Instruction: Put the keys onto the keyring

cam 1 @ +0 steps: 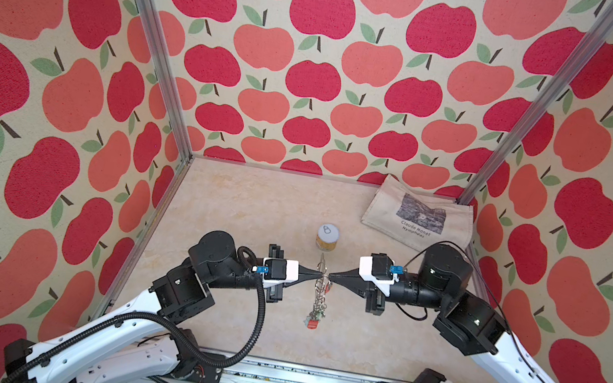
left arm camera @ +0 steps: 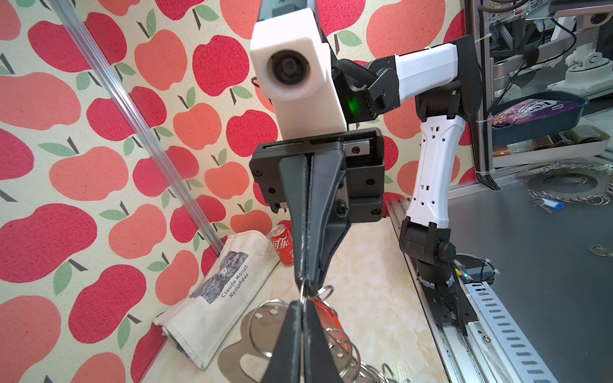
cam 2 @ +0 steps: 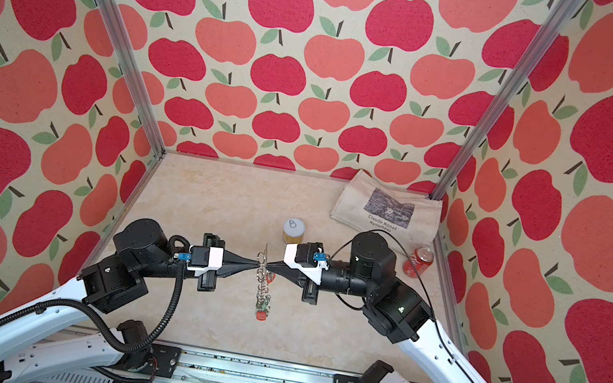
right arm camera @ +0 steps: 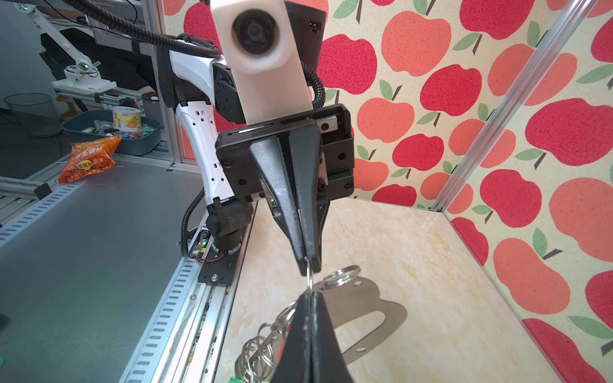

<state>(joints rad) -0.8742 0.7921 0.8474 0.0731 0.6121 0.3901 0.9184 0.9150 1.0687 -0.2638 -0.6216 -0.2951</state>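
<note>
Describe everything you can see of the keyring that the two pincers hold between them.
The keyring is a flat, grey-tan plate, metal by its look, half-oval with an oblong handle slot and small holes along its edge. Silver split rings hang in a row there. In both top views it shows edge-on, between the arms. The left pincer and right pincer, both shut, pinch one ring from opposite sides. Keys with red and green tags dangle at its end toward the arm bases.

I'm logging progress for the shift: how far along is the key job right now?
Partly done: green and red tags already hang among rings at the near end of the keyring. In hand: left gripper and right gripper both pinch shut on one ring, another red tag beside it. Remaining: whether that key is threaded is hidden.
</note>
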